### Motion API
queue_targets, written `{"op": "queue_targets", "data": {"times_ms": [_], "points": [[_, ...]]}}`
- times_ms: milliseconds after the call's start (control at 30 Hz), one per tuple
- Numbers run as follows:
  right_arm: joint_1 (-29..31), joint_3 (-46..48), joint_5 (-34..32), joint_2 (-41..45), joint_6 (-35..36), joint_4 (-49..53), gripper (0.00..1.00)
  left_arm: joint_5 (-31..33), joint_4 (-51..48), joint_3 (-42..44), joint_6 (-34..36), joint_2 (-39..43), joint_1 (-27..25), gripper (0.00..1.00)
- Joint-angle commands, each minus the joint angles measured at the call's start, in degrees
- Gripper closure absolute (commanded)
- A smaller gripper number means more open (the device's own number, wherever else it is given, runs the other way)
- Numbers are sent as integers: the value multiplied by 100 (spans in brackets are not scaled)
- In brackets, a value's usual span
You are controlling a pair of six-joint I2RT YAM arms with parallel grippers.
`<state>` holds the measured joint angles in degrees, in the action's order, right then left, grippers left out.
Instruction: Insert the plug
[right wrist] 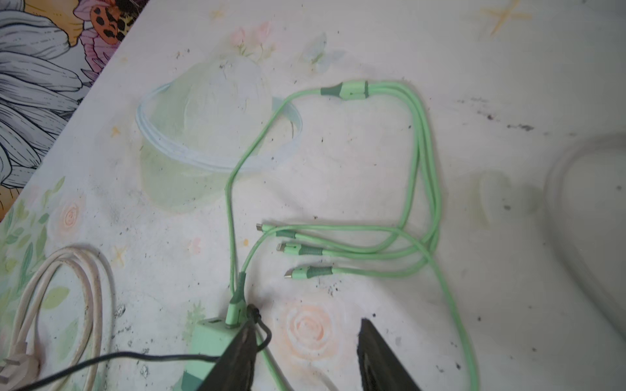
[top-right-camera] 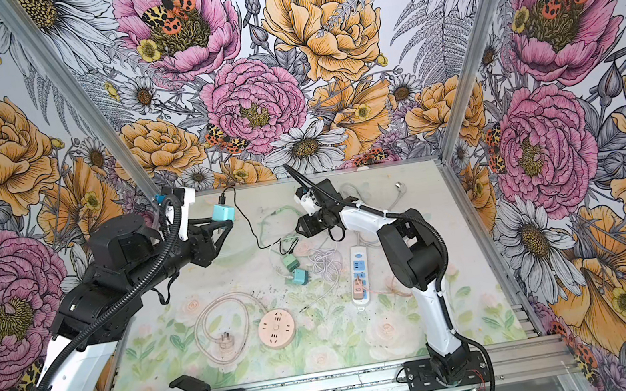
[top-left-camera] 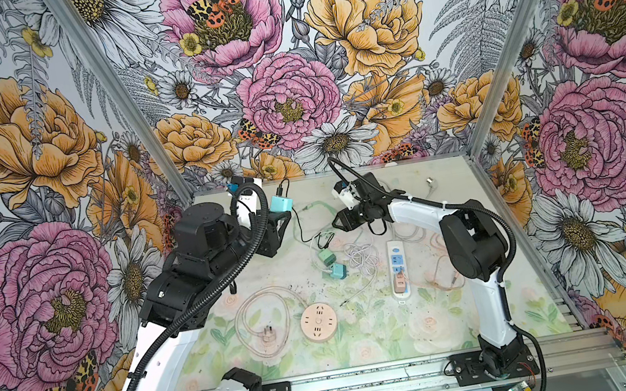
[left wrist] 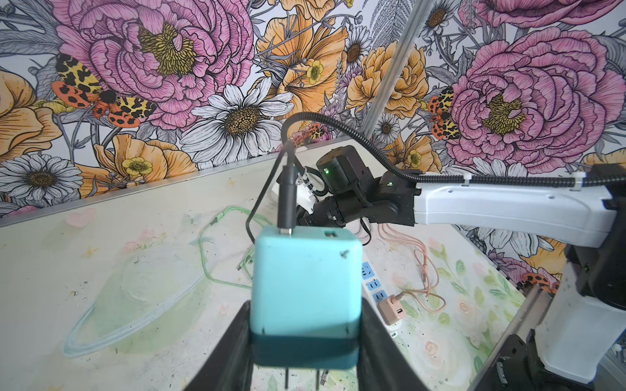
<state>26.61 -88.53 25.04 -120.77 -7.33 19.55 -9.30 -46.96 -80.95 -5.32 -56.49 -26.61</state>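
Left claw [left wrist: 306, 304]: clamped on the teal charger [top-left-camera: 281, 203], upper left of centre in both top views (prongs bare).
Black plug [left wrist: 287, 196]: seated in the charger's port.
Right claw [right wrist: 306, 315]: jaws apart, empty, near centre.

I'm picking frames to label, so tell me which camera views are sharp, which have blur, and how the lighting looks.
Both top views: even light on the table, frame posts splayed by the wide lens. Left wrist view: teal charger sharp, its base shadowed. Right wrist view: green cable crisp, right gripper soft and dark, a pale shape at the edge blurred.
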Motion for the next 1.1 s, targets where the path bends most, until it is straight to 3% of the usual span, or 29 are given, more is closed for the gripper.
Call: {"op": "queue_targets", "data": {"times_ms": [0, 267, 700, 1067], "points": [[22, 361, 307, 341, 361, 223, 51, -8, 108, -132, 145, -26, -87, 67], [98, 1062, 235, 856, 649, 221, 48, 51, 117, -194, 163, -152, -151, 67], [361, 1046, 145, 812, 815, 218, 49, 72, 117, -132, 167, -135, -187, 67], [680, 1085, -819, 766, 1355, 220, 49, 75, 126, -149, 181, -134, -193, 66]]}}
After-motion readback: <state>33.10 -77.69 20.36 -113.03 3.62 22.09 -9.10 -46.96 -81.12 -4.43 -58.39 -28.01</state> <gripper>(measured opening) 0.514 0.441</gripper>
